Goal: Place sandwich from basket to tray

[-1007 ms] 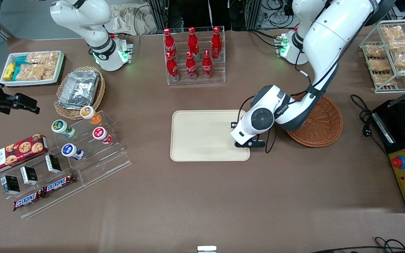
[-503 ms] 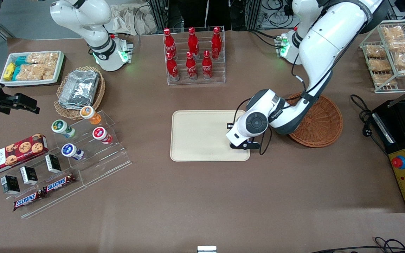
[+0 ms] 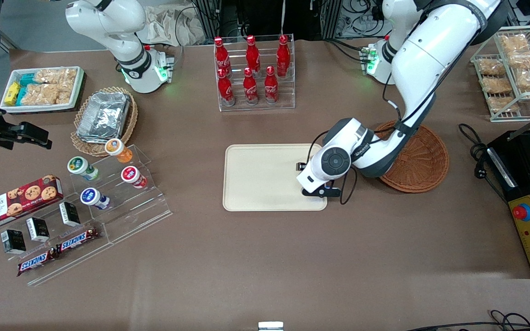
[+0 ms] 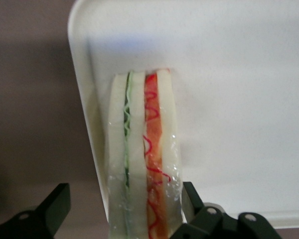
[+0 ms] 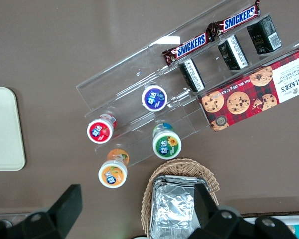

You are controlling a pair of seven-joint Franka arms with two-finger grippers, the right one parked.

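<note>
The sandwich point(image 4: 142, 159), a plastic-wrapped wedge of white bread with green and red-orange layers, rests on the cream tray point(image 3: 260, 177) just inside the tray's rim point(image 4: 82, 99) nearest the basket. My left gripper point(image 4: 124, 201) is open and straddles it. One finger point(image 4: 192, 196) is close against the sandwich and the other finger point(image 4: 55, 204) stands clear of it. In the front view the wrist point(image 3: 334, 161) hangs over that end of the tray and hides the sandwich. The reddish-brown basket point(image 3: 423, 161) lies beside the tray, toward the working arm's end, partly covered by the arm.
A clear rack of red cola bottles point(image 3: 253, 73) stands farther from the front camera than the tray. A tan basket with foil containers point(image 3: 104, 117), acrylic steps with small cups point(image 3: 122, 184) and snack boxes lie toward the parked arm's end. A black control box point(image 3: 529, 230) sits past the basket.
Over the last second the wrist shifted a short way from the basket toward the tray's middle. In the last half second it has hardly moved.
</note>
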